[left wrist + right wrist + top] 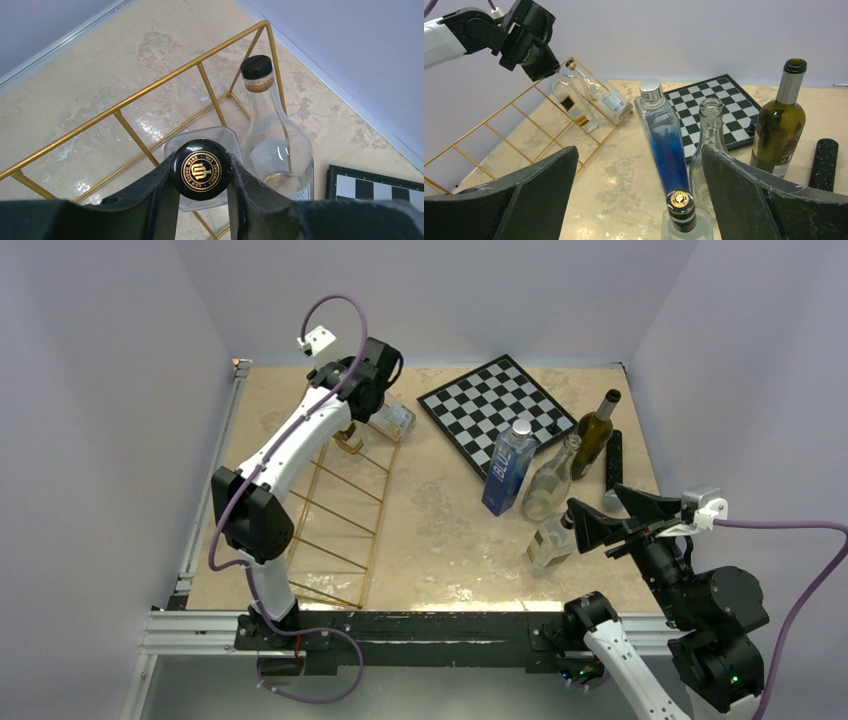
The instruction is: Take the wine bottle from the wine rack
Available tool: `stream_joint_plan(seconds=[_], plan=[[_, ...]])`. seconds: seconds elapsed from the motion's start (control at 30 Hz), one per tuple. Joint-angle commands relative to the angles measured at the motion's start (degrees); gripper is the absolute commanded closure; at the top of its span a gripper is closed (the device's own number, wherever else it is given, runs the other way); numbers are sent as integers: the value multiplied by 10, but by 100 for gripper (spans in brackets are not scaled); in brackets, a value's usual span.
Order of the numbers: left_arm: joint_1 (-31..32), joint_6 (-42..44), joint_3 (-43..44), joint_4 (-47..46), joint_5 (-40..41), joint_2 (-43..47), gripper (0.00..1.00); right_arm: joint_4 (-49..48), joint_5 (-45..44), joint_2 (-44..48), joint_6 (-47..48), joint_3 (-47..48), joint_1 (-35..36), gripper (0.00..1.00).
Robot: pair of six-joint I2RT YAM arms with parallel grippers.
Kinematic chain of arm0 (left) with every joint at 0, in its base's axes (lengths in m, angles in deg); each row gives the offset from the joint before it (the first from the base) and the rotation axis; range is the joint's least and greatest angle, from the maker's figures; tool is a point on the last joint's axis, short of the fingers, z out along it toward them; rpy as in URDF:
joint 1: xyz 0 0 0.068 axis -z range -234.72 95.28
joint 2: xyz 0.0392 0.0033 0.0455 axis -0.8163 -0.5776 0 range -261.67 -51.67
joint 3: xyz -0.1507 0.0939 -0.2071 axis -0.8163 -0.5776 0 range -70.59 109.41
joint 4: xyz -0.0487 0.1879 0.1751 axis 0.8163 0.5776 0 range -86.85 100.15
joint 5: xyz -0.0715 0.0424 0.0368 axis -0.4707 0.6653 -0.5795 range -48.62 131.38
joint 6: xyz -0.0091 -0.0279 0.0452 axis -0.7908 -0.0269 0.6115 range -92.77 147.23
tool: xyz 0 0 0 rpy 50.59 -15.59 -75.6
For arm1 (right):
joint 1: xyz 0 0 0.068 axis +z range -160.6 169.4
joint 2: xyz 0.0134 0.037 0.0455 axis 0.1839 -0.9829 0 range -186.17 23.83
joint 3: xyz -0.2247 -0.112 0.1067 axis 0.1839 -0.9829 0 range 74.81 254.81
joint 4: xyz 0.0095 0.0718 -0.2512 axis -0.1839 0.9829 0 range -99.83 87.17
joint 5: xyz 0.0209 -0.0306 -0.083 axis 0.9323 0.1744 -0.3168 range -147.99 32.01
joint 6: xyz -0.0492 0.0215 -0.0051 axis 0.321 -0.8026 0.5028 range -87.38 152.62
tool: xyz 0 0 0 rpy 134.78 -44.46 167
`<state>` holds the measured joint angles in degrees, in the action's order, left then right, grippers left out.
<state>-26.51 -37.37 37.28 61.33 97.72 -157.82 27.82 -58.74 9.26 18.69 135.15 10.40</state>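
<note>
The gold wire wine rack (340, 510) lies on the left of the table. My left gripper (358, 405) is at its far end, shut on the black gold-printed cap (200, 169) of a clear square-shouldered wine bottle (569, 102). The bottle lies tilted in a rack slot. A second clear bottle with a black cap (277, 145) leans in the rack just beside it. The rack also shows in the left wrist view (125, 100) and the right wrist view (499, 135). My right gripper (597, 498) is open and empty, hovering at the right (639, 150).
A clear black-capped bottle (680, 200) stands just below my right gripper. A blue bottle (508, 470), a clear bottle (552, 480), a dark green bottle (596, 435) and a black cylinder (613, 465) stand nearby. A chessboard (495, 405) lies at the back.
</note>
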Motion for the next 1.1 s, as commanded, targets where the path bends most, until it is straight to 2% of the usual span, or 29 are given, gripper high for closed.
stream_joint_plan(seconds=[0.0, 0.3, 0.47, 1.07], plan=[[16, 40, 1, -70, 86, 63, 100, -22, -7, 8, -3, -3, 3, 1], [26, 78, -10, -102, 81, 81, 100, -14, -7, 15, -5, 1, 3, 1], [34, 128, -10, -145, 84, 84, 100, -14, -6, 18, -7, 0, 2, 1], [65, 193, 22, -195, 90, 109, 100, -17, -9, 11, -2, 1, 2, 1]])
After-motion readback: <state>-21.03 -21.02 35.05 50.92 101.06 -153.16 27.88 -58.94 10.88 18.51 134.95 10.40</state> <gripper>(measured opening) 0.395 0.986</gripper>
